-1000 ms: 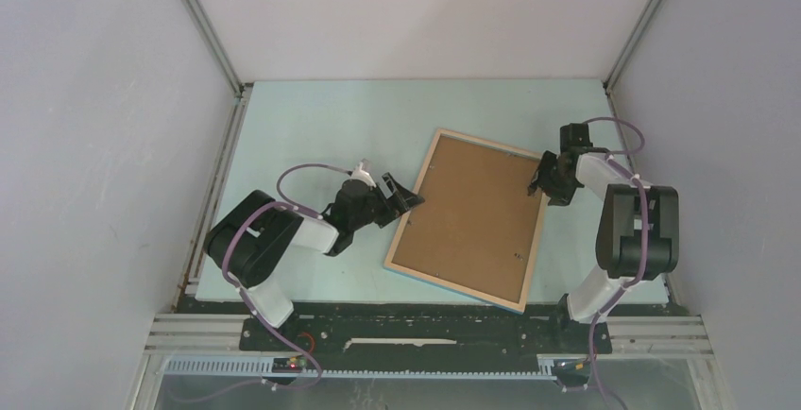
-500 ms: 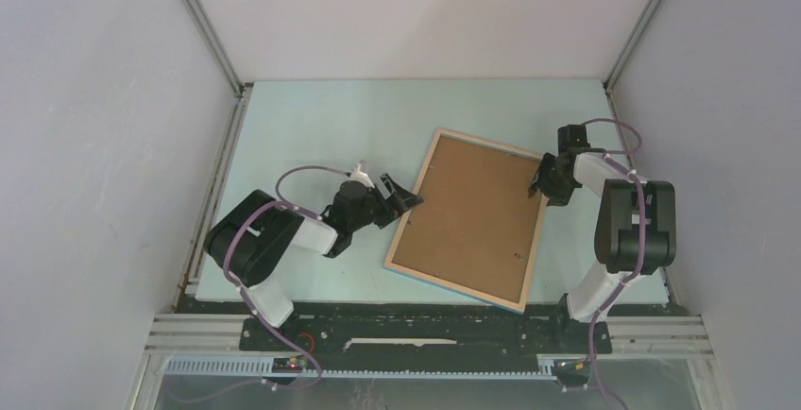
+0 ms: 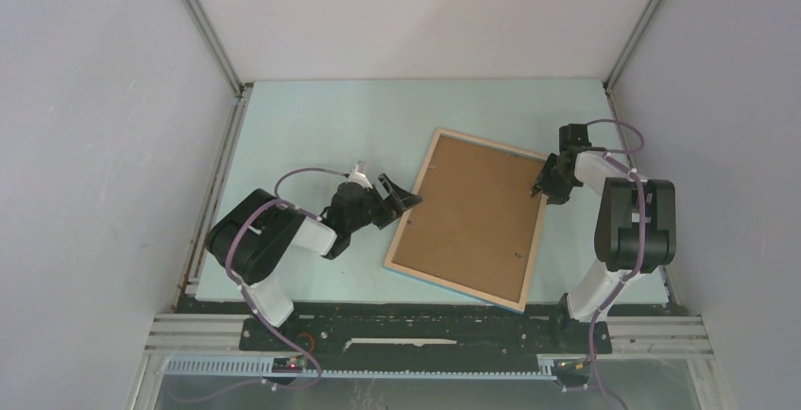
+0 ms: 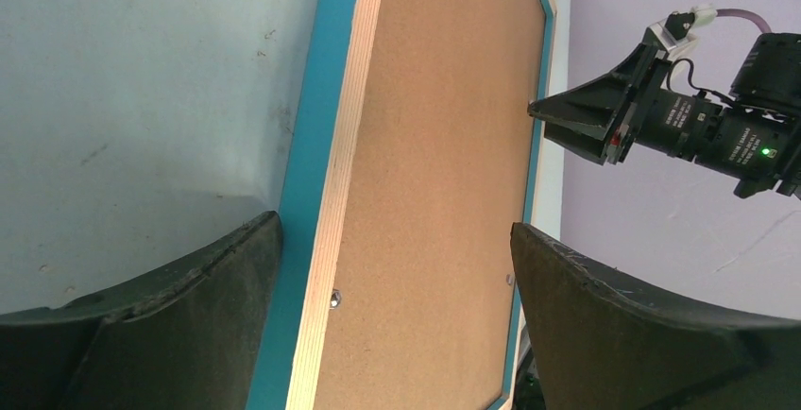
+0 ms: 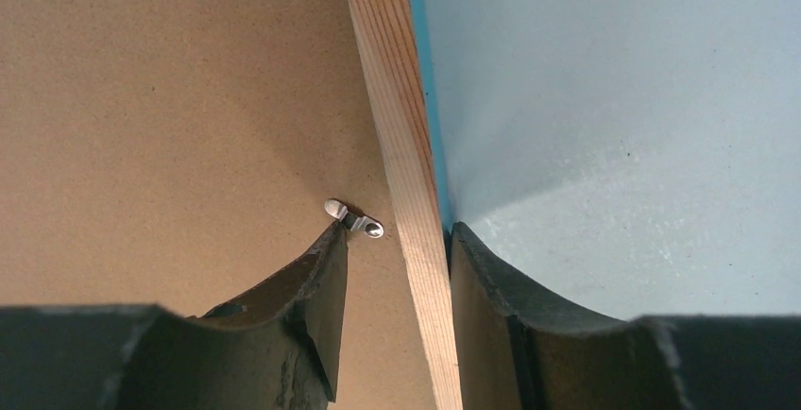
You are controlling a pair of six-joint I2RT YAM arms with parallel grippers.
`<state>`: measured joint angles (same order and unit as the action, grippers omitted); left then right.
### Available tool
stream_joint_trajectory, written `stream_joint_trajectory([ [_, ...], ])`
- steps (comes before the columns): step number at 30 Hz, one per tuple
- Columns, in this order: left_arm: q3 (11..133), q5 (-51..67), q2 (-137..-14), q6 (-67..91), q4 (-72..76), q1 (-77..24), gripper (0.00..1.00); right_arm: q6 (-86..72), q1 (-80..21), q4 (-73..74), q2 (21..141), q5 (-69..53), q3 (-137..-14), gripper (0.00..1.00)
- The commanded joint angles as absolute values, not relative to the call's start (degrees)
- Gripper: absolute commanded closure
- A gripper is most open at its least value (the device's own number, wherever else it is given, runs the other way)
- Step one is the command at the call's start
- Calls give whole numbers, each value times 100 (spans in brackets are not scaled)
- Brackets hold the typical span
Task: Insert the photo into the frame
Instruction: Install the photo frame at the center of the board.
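**Top cam:** frame (image 3: 456, 283) lay flat and skewed on table (image 3: 321, 127), wood back up, w/ brown backing board (image 3: 469, 216) filling it. Photo not seen in any view, so couldn't say where it was; maybe under the board, maybe off-cam. My L gripper (image 3: 406, 193) sat low, just beside frame's left rail. My R gripper (image 3: 538, 188) was at the right rail, toward its far end.

**L wrist cam:** L jaws spread wide, gripping nothing. Only the frame's left rail and the board showed between them. Blue front edge showed beside the wood rail. R gripper was visible across the board, tips at the opposite rail.

**R wrist cam:** R jaws part-open, astride the right rail.
- Inner finger (image 5: 302, 306) was over the board, tip at or just touching a small metal turn clip (image 5: 354, 220).
- Outer finger (image 5: 510, 306) was on the table side, close against the rail.
- A gap showed btwn inner finger and rail, so no clamp on it.

**Judgement:** step in hand = working that clip. Whether to free the board or lock it, couldn't tell w/o seeing the photo. Next move prob. calls for a small, precise sideways push of the tip to swivel the clip, w/ little down-force. Frame looked light and could slide, so L gripper should prob. brace the left rail.
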<state>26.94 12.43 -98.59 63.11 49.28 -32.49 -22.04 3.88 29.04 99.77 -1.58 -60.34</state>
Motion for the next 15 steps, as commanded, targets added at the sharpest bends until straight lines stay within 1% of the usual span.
stream_joint_trajectory([
  [1, 2534, 1434, -9913, 6455, 5334, -3218, 7, -2586, 373, 2428, 10262, -134, -6092, 74],
  [4, 2531, 1497, -9946, 6458, 5384, -3197, 7, -2676, 402, 2434, 10328, -175, -6151, 79],
  [10, 2525, 1528, -10009, 6518, 5500, -3190, 8, -3123, 448, 2394, 10377, -227, -6132, 100],
  [15, 2462, 1550, -10044, 6634, 5693, -3157, 8, -3779, 475, 2108, 10153, -282, -5815, 100],
])
